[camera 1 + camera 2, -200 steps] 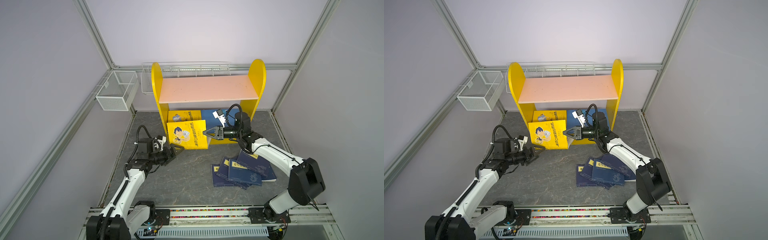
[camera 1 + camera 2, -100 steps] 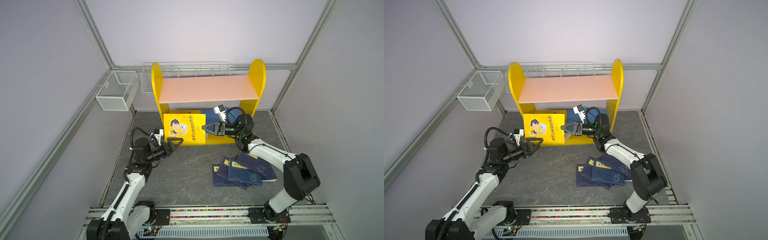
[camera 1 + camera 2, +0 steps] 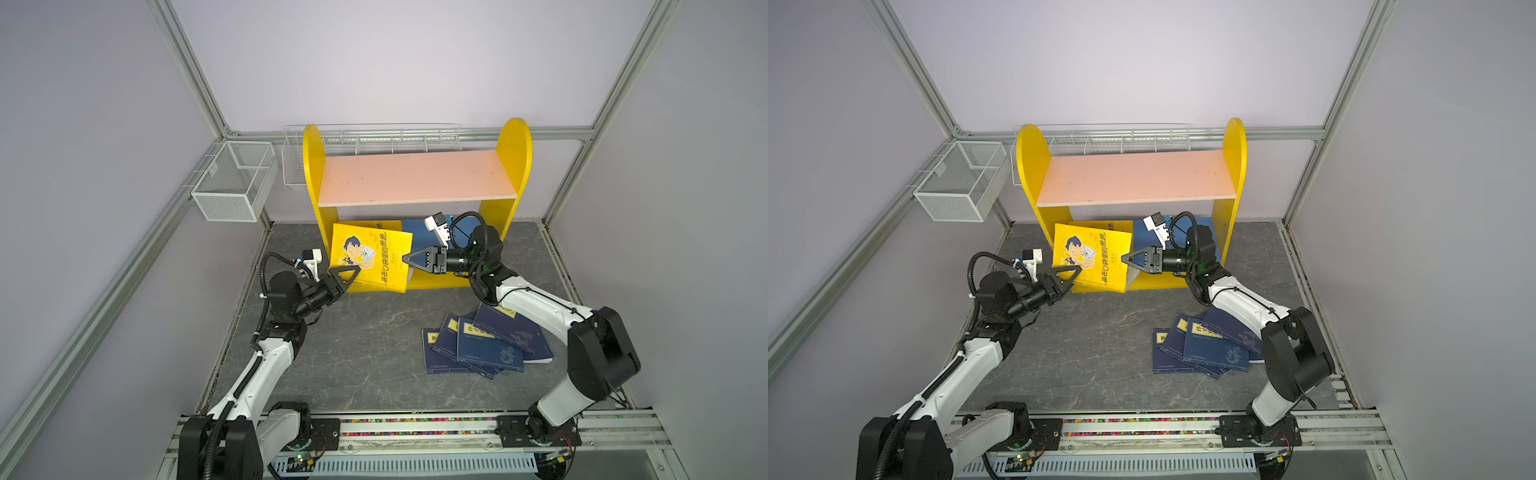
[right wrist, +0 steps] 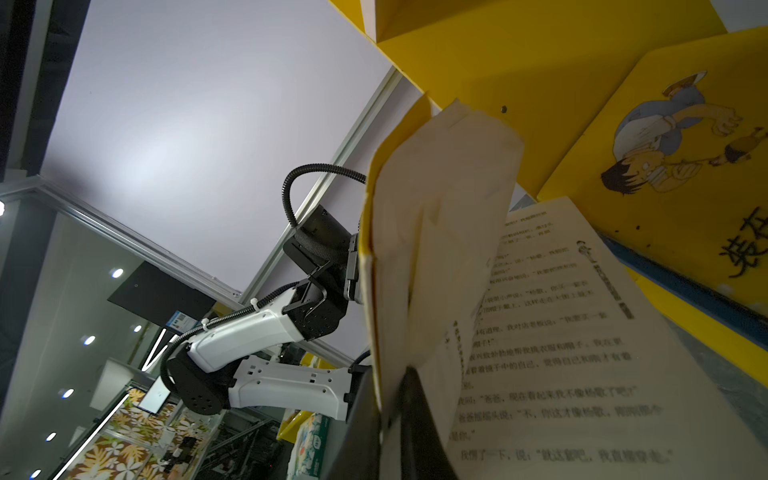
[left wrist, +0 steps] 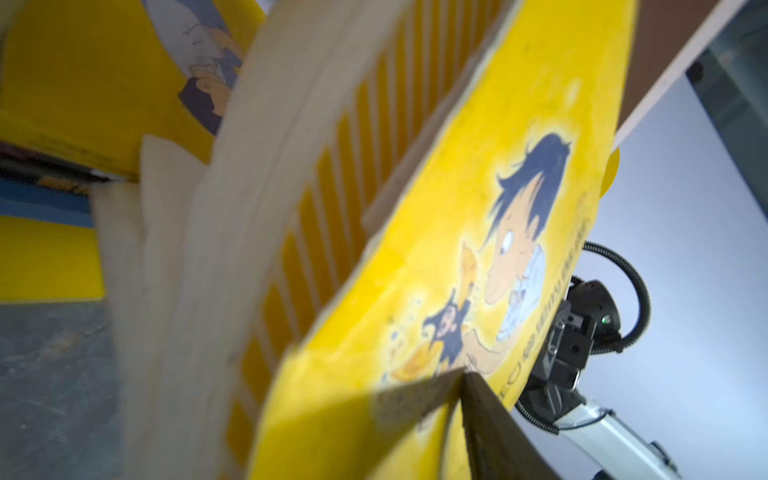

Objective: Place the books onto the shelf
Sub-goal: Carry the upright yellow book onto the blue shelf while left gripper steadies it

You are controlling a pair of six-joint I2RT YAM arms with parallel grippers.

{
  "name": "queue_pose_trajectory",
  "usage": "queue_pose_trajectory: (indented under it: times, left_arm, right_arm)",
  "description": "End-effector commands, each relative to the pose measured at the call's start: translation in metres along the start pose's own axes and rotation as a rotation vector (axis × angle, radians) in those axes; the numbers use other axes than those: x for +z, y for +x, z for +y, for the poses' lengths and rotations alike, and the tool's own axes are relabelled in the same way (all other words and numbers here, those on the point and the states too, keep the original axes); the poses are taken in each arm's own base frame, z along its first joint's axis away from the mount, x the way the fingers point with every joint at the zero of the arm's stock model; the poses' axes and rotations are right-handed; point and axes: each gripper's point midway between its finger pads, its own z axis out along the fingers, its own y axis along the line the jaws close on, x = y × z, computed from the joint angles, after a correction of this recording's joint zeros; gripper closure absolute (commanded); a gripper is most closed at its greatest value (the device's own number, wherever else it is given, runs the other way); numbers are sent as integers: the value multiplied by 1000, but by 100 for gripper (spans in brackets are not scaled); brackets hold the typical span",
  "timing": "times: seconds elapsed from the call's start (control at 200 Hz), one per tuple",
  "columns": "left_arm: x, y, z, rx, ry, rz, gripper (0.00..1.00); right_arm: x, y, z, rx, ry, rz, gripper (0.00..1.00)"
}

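Observation:
The shelf (image 3: pixel 415 178) (image 3: pixel 1133 174) stands at the back wall. A yellow book (image 3: pixel 374 257) (image 3: pixel 1096 257) with a cartoon boy is held upright in front of its lower board. My right gripper (image 3: pixel 406 259) (image 3: pixel 1124 259) (image 4: pixel 390 415) is shut on that book's right edge, and the pages (image 4: pixel 561 332) fan apart. My left gripper (image 3: pixel 353 272) (image 3: pixel 1075 272) is closed on the book's lower left corner; one finger (image 5: pixel 494 432) presses the cover (image 5: pixel 436 249). Another yellow book (image 3: pixel 365 224) (image 4: pixel 685 145) and a navy book (image 3: pixel 417 235) stand on the lower board. Several navy books (image 3: pixel 486 345) (image 3: pixel 1208 343) lie on the floor.
A white wire basket (image 3: pixel 232 183) hangs on the left wall, and a long one (image 3: pixel 374 137) runs behind the shelf top. The pink upper board holds nothing. The arms' rail (image 3: pixel 415 432) runs along the front edge.
The right gripper lifted the yellow book upright against the shelf front. The left gripper moved up to the book's lower left corner and its jaws narrowed from wide open.

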Motion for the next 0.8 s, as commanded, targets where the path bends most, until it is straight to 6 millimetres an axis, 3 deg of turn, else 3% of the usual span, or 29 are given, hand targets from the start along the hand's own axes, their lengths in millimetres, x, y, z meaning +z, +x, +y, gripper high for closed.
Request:
queue_pose_trajectory:
  times: [0.0, 0.095, 0.145, 0.28, 0.355, 0.57, 0.795]
  left_arm:
    - [1, -13, -25, 59, 82, -31, 74]
    - [0, -11, -28, 75, 100, -29, 98]
    - [-3, -10, -30, 79, 108, -35, 100]
    - [-13, -9, -47, 119, 154, -73, 100]
    - [-19, -10, -58, 146, 174, -100, 100]
    - [-30, -24, -87, 175, 248, -196, 100]
    - [-22, -27, -94, 174, 285, -202, 100]
  right_arm:
    - [2, 20, 19, -104, 31, 101, 93]
    - [0, 26, 14, -105, 77, 124, 90]
    - [-3, 27, 8, -100, 119, 123, 83]
    - [-25, 21, -16, -86, 281, 58, 31]
    - [-34, 22, -23, -78, 332, 37, 15]
    - [-34, 41, -35, -16, 327, 74, 10]
    - [-16, 27, -22, -35, 222, 13, 13]
